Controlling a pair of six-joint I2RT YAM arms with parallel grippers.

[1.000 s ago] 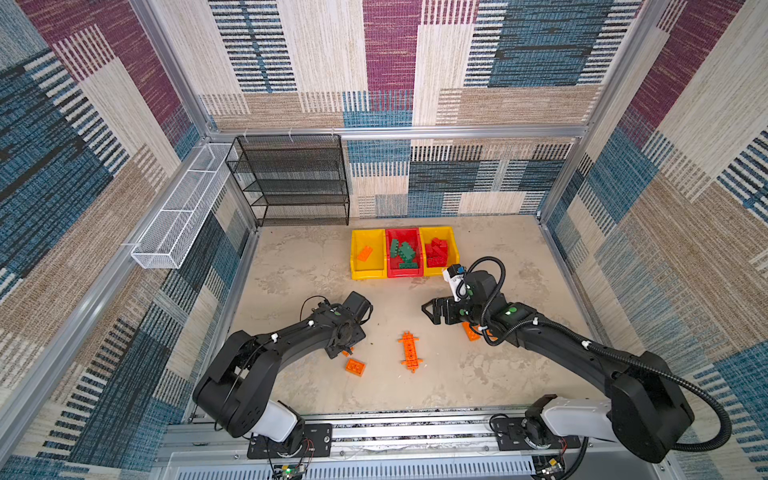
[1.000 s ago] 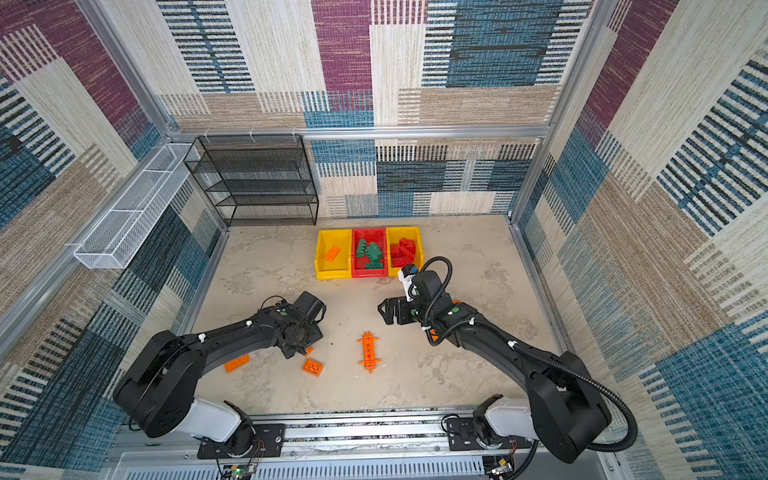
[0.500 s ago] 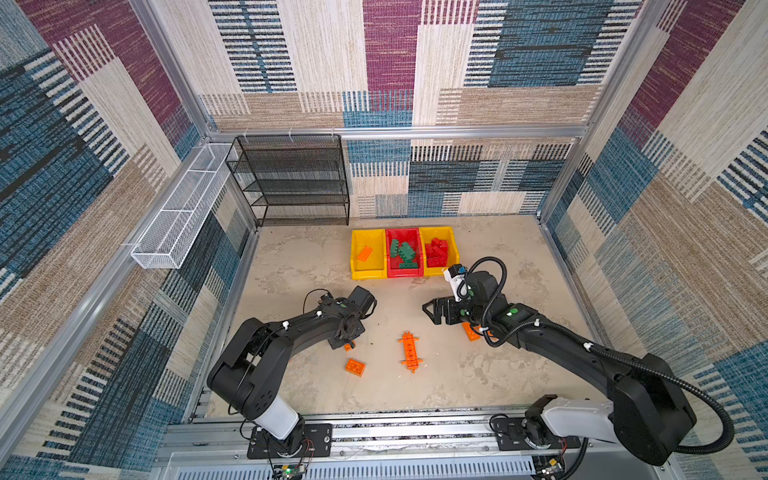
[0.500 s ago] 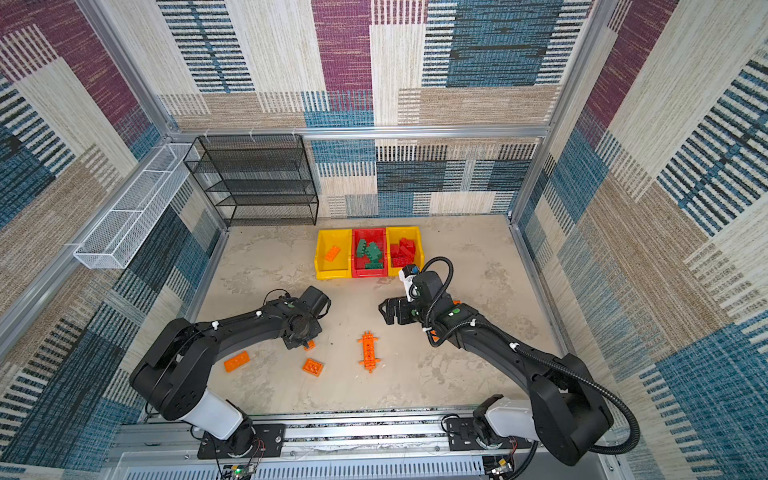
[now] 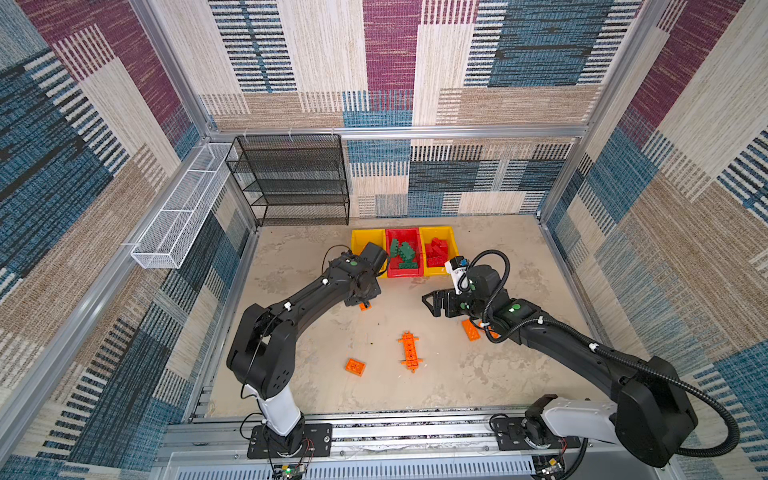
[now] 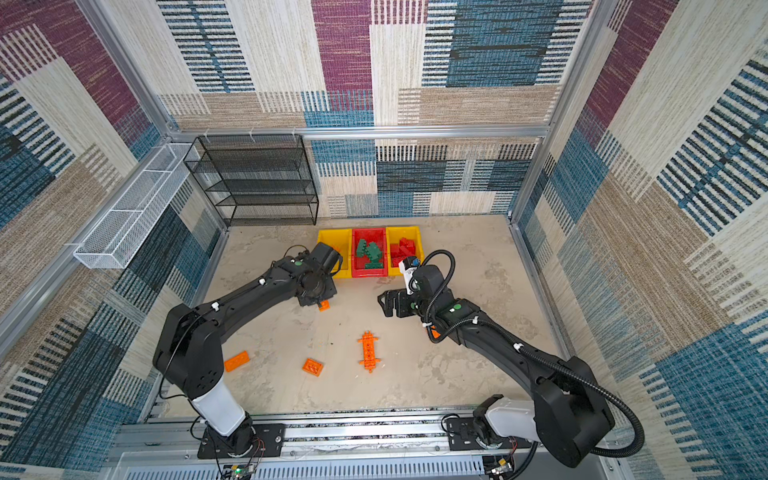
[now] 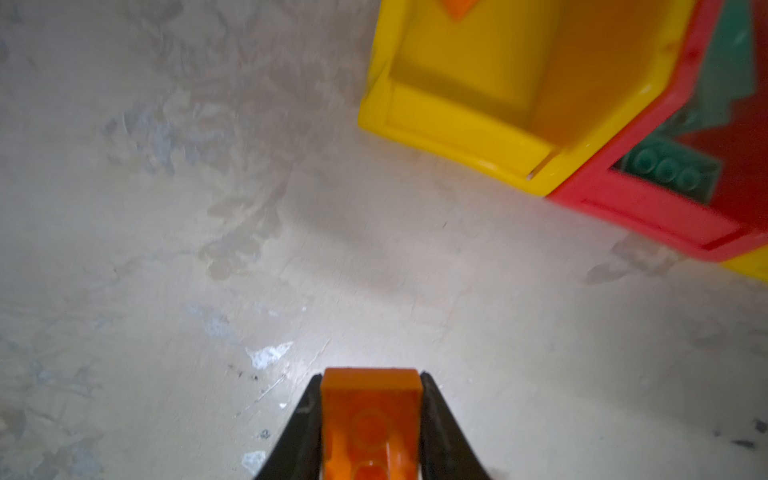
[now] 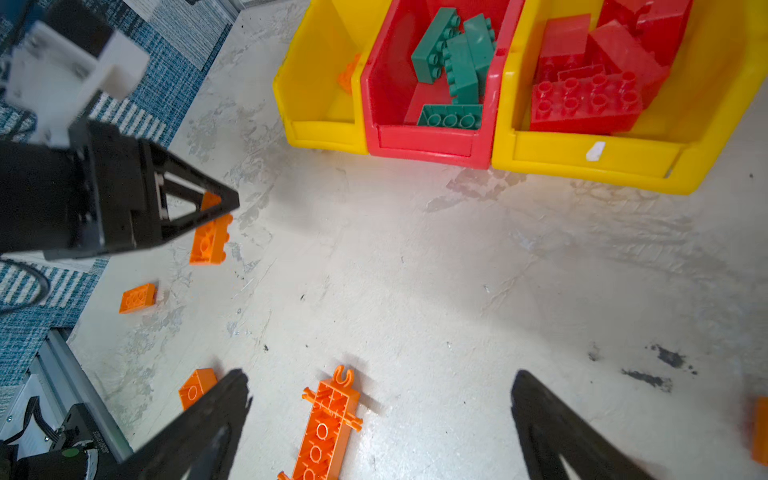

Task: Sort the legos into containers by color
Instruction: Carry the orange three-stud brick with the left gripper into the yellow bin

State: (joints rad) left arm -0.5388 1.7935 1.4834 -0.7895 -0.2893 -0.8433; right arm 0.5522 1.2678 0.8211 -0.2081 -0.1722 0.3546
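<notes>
Pale mottled counter (image 5: 478, 374) under everything. At its 12 o'clock edge, three open bins side by side and touching, long sides running 12 to 6: left yellow bin (image 5: 360, 241) with one orange piece (image 8: 347, 75) inside, red bin (image 5: 405, 272) heaped with green bricks (image 5: 402, 254), right yellow bin (image 5: 454, 245) heaped with red bricks (image 5: 436, 249).

Left claw (image 7: 371, 375) at about 10 o'clock from the counter's middle, near the left yellow bin's front but apart from it, clamped tight on one orange brick (image 7: 372, 419). Right claw (image 8: 379, 376) at about 2 o'clock from the middle, spread wide, holding nothing.

Long orange plate (image 5: 409, 351) flat on the counter toward 6 o'clock of the middle, long axis near 12 to 6. Narrow and thin, ringed holes down its length, small tabs along both sides, a forked clip on the end nearer the bins.

That orange brick: rectangular, glossy, hollow underside facing the left wrist camera, long axis in line with the claw's reach, gripped across its narrow width.

Loose on the counter, studs up: longer brick (image 6: 237, 360) far out at 9 o'clock of the plate, lying about 8 to 2; half-hidden brick (image 5: 471, 330) at 2 o'clock, under the right arm, lying about 11 to 5; square brick (image 5: 355, 367) at 8 o'clock.
</notes>
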